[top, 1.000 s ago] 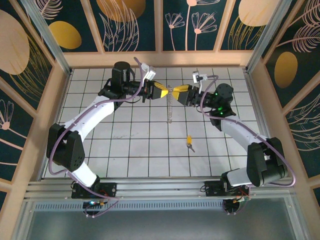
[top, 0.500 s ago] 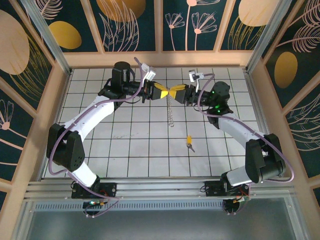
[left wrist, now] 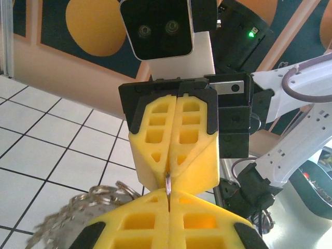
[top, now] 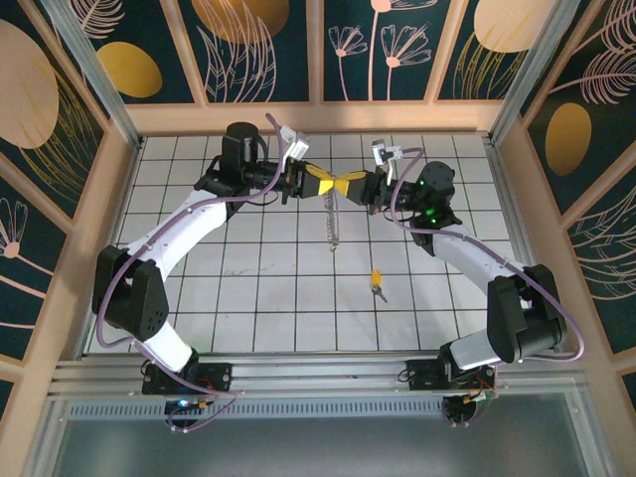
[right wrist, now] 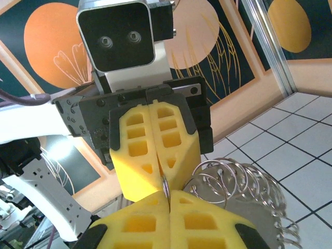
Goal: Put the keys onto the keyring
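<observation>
Left pincer and right pincer pinch dangling keyring

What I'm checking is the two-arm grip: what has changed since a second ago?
The right tool moved left to meet the left tool and shut on the keyring, whose hanging chain swung slightly left. The left tool kept its grip; the key lay unmoved.

White arm links, black joints, purple cables, yellow latticed gripper fingers
</observation>
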{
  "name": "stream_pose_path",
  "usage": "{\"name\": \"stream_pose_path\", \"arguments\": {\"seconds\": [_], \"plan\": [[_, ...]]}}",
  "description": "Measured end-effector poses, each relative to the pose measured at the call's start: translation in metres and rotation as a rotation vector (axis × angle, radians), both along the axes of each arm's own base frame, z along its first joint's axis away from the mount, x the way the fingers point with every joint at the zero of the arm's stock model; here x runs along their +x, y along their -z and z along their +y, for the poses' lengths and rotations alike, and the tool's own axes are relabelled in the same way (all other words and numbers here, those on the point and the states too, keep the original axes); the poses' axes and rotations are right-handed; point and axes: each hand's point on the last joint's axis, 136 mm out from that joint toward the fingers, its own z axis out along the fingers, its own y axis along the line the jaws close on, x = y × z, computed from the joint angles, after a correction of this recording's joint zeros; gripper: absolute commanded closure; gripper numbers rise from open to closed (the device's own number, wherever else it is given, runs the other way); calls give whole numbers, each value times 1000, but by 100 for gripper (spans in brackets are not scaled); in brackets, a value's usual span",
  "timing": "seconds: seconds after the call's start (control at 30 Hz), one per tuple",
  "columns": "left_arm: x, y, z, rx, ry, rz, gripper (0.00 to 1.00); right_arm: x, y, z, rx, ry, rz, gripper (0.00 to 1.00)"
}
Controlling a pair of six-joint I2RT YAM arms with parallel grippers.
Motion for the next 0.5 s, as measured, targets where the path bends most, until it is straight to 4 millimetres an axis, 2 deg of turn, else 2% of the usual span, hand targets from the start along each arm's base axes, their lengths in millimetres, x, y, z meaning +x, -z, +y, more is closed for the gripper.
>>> {"name": "stream_pose_path", "arguments": {"seconds": [0.2, 0.33, 0.5], "plan": [[8, -8, 3, -31, -73, -8, 51, 9, -1, -7, 4, 46, -6, 100], [13, -20, 17, -88, -163, -3, 46, 15, -8, -16, 28, 84, -27, 100], [21, -40, 23, -170, -218, 13, 50, 14, -24, -19, 68, 103, -76, 100]]}}
